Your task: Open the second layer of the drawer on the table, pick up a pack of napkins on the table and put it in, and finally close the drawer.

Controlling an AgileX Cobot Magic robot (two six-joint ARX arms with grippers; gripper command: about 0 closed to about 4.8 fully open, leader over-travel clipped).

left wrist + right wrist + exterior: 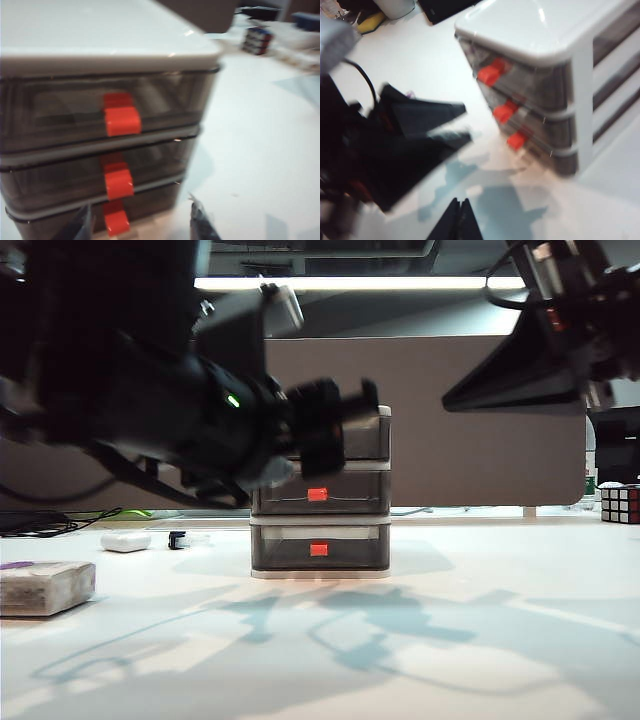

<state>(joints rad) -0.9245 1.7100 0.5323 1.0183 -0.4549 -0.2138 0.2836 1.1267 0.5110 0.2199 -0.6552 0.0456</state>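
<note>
At the far left of the exterior view, the pack of napkins (45,587) lay flat on the table (480,640), near its front edge and well apart from everything else, untouched. A small white case (125,541) sat farther back.

The left gripper (345,425) hung in the air in front of the drawer (320,510), level with its top tier and partly hiding it. In the left wrist view its two fingertips (202,225) stood apart at a moderate gap with nothing between them, pointed toward the lower handles. All three tiers appeared shut. The second layer (320,490) showed its red-orange handle (317,494) clear of any finger.

Risk one: the three handles sit in a close vertical line, so a small error in height could put the fingers on the top or bottom handle instead. Risk two: the cabinet looked light and unanchored; a pull on the handle could drag the whole unit forward rather than slide the tier out, unless the other arm braced it.

The right gripper (460,217) was high at the right of the exterior view, its fingers pressed together and empty, well apart from the cabinet. Both arms blurred in the pictures; the crowding near the cabinet front invited an arm-to-arm knock.

A puzzle cube (619,504) stood at the far right, out of the way.
</note>
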